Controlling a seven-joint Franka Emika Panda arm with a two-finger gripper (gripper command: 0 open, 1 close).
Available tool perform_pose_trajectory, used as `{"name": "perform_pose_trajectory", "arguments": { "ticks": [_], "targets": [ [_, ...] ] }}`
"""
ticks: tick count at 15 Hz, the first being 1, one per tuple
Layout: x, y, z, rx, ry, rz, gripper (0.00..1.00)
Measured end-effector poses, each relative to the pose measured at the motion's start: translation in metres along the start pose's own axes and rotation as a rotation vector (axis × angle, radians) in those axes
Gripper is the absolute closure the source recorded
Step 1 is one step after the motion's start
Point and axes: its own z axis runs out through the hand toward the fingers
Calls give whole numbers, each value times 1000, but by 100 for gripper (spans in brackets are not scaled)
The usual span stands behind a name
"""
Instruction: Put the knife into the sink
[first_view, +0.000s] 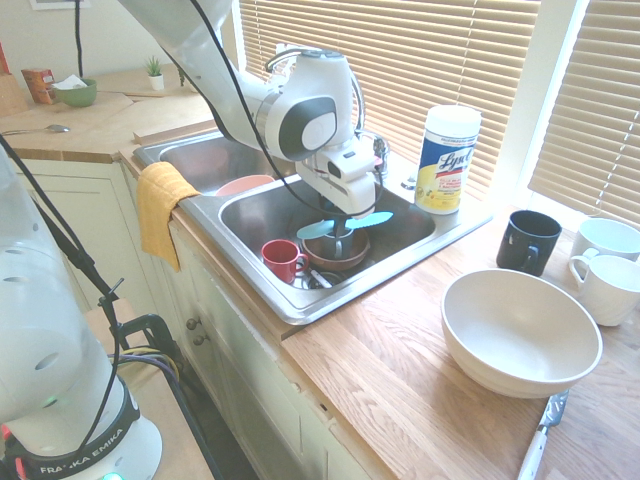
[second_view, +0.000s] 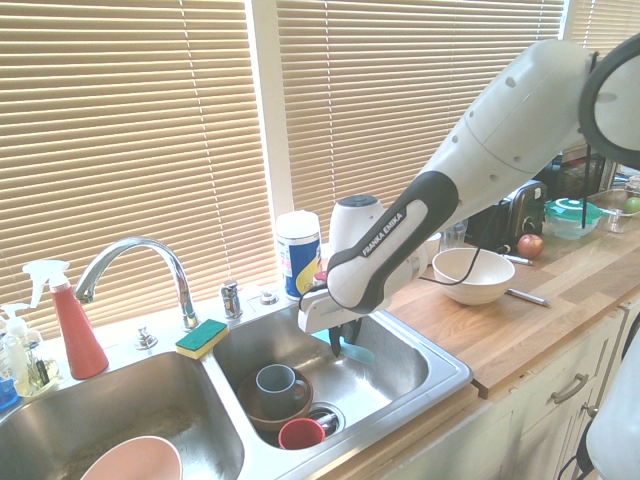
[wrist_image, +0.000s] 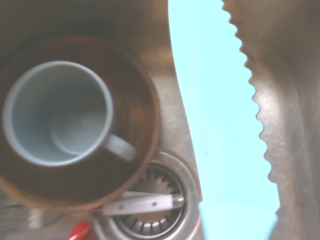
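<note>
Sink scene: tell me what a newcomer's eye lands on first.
The white arm reaches down into the sink's right basin, its gripper shut on the turquoise knife, held level above a grey mug in a brown bowl. Next, the big cream bowl on the wooden counter.

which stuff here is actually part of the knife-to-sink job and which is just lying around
Part of the job:
- knife, turquoise, held by the gripper over the right basin
- sink

Just lying about:
- grey mug in a brown bowl
- red cup
- wipes canister
- big white bowl
- sponge
- yellow cloth
</note>
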Motion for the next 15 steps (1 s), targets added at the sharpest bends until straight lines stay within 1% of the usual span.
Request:
{"name": "perform_pose_trajectory", "arguments": {
  "ticks": [3, 5, 11, 12, 15],
  "targets": [
    [14, 2, 41, -15, -10, 20, 100],
    [12, 1, 63, -30, -23, 19, 100],
    [1, 10, 110, -83, -49, 15, 100],
    [-1, 12, 117, -94, -53, 14, 0],
    [-7, 17, 134, -120, -71, 18, 0]
  ]
}}
